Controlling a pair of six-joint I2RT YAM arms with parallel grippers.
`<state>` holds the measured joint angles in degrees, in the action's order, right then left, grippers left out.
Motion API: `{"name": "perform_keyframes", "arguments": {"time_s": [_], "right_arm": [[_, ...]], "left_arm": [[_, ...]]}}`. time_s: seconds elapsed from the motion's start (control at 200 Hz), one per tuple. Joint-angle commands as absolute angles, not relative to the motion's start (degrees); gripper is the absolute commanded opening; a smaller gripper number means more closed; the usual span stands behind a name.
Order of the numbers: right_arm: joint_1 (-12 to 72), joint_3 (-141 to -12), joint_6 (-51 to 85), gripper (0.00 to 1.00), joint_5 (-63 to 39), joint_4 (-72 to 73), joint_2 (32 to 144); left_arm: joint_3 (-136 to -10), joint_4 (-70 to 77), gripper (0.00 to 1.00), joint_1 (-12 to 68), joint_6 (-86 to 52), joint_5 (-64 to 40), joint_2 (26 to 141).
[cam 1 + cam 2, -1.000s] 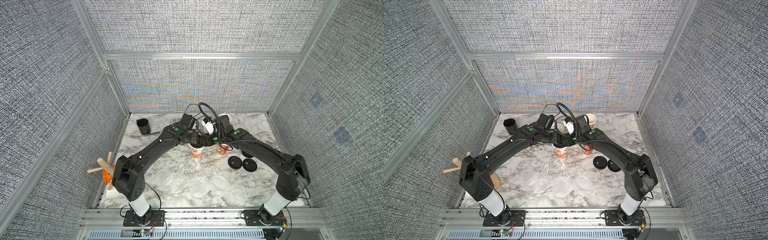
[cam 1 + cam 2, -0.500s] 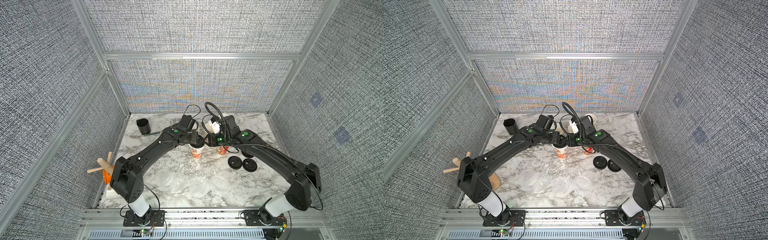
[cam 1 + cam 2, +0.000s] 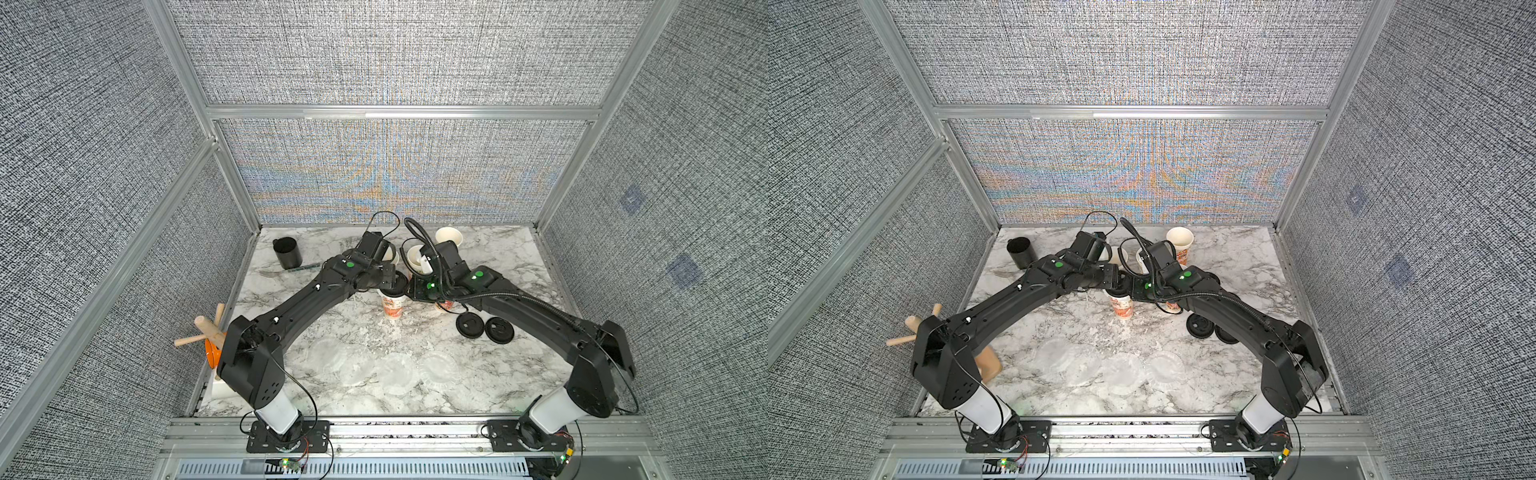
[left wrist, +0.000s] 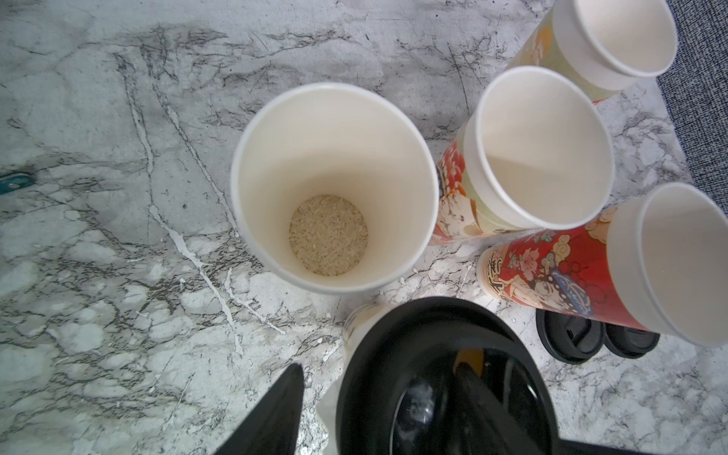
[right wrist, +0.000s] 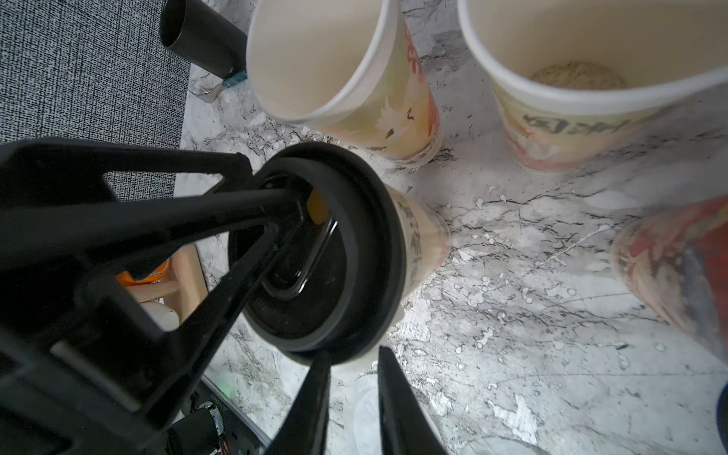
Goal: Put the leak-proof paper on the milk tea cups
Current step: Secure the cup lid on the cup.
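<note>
Left wrist view: 5 milk tea cups (image 4: 335,177), 1 capped, 4 uncovered; left gripper (image 4: 378,370) jaws apart, right gripper (image 5: 353,356) unclear.

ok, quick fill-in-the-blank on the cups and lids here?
One cup wears a ___ lid.
___ spare lids lie on the table.
___ other cups stand open.
Missing: black; two; four.

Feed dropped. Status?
Left gripper open, fingertip on lid. Right gripper nearly shut beside lidded cup. Four cups uncovered; clear plastic domes on table. Spare lids nearby.
</note>
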<state>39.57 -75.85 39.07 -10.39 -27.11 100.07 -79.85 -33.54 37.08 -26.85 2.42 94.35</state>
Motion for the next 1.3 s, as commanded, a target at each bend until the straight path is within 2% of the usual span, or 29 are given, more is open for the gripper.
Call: {"name": "perform_keyframes", "arguments": {"time_s": [0.0, 0.916, 1.296], "right_arm": [[39.66, -75.90, 40.79, 0.24, -8.78, -25.58, 100.76], [38.85, -74.59, 44.82, 0.23, -6.40, -25.68, 103.97], [39.64, -69.58, 46.05, 0.22, -0.59, -31.71, 103.93]], "left_arm": [[-78.85, -44.62, 0.61, 37.00, -25.40, 3.64, 94.78], [-76.65, -43.14, 0.61, 37.01, -25.93, 2.15, 94.32], [-75.42, -42.36, 0.61, 37.00, -26.10, 1.55, 93.63]]}}
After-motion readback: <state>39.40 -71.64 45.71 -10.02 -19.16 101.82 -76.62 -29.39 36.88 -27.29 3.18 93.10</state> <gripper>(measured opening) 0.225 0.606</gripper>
